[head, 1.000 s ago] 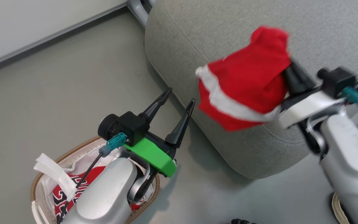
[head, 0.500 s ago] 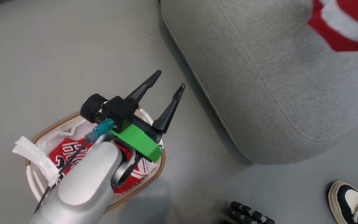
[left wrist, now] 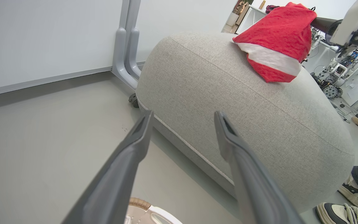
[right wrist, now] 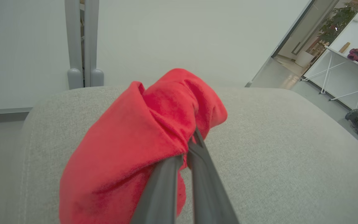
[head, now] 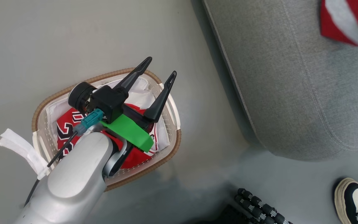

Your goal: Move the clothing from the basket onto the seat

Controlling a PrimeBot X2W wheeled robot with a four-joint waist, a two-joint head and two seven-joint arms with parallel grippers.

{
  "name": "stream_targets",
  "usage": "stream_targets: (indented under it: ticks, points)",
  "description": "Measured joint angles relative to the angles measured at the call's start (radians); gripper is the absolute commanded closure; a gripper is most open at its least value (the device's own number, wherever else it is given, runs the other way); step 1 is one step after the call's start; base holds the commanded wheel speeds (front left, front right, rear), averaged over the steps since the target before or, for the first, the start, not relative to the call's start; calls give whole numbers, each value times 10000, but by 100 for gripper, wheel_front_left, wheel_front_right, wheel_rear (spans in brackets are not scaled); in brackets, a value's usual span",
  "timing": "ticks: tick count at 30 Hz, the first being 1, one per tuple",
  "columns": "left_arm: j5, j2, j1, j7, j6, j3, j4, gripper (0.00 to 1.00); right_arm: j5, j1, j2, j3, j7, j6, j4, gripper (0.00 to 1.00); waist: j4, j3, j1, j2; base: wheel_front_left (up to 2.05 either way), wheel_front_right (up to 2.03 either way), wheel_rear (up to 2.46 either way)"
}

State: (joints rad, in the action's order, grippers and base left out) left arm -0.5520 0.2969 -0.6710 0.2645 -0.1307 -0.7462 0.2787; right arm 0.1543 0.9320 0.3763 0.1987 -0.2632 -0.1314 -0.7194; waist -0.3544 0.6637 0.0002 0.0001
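The red white-striped shorts (right wrist: 141, 137) hang bunched over the grey seat (right wrist: 275, 146), pinched in my right gripper (right wrist: 190, 141), which is shut on them; they also show as the shorts (head: 346, 18) at the head view's top right and the shorts (left wrist: 275, 43) above the seat (left wrist: 228, 93). My left gripper (head: 160, 67) stands open over the basket (head: 42, 105), nothing between its fingers. The red jersey (head: 70, 124) with black-white lettering lies in the basket, partly hidden by my left arm.
A white liner sheet (head: 141, 90) lies in the basket and a white strip (head: 20, 147) hangs from my left arm's cable. A person's shoe (head: 356, 199) stands on the floor at lower right. A grey post base (left wrist: 126, 56) stands behind the seat by the wall.
The head camera has swung down and left, so the basket now sits left of the middle and the shorts at the top right edge. My right arm has left the head view.
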Motion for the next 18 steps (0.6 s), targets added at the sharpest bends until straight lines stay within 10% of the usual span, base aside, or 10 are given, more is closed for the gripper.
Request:
stream_targets:
  ticks: [1, 2, 18]
  points:
    - [0, -2, 1, 2, 0, -2, 13, 0, -86, -222, -190, 205, 0, 0, -61, 15, 57, 45, 0, 0, 0, 0, 0]
    - [0, -8, 2, 0, 0, -6, 23, 0, -142, -395, -311, 366, 2, 0, -92, 0, 103, 68, 0, 0, 0, 0, 0]
    - [405, -481, 1026, 0, 0, 1595, 123, 0, 228, -3584, -1588, 855, 0, 0, 1902, 0, 417, -869, -2, 0, 0, 0, 0]
